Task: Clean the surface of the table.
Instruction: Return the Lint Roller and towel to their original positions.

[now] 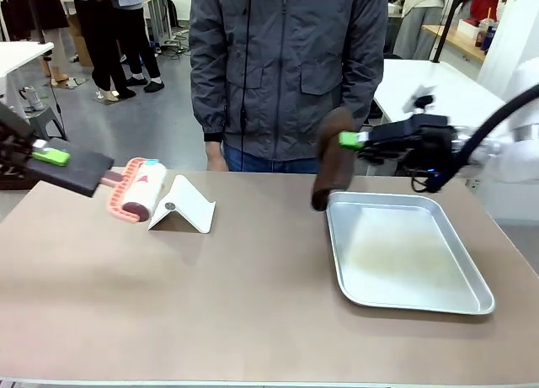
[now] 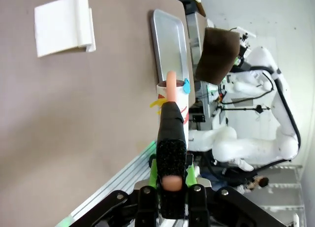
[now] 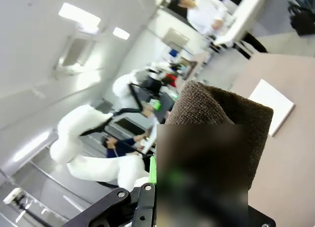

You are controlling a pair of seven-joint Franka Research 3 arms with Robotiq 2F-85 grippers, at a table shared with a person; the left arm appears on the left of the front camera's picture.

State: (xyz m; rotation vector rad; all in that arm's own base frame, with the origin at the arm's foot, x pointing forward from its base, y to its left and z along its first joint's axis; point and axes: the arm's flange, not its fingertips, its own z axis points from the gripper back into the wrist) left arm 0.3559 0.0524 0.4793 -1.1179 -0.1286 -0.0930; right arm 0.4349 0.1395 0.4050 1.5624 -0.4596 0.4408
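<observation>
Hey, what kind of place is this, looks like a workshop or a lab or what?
Most likely a robotics lab or testing room. A second white robot arm works at the same brown table, more white-topped tables stand behind, and people are standing about on a grey floor.

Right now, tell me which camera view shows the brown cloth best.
The front view: the brown cloth hangs whole from the right gripper, beside the silver tray. The left wrist view shows it small and far off, past the lint roller. The right wrist view shows it close but partly blurred.
</observation>
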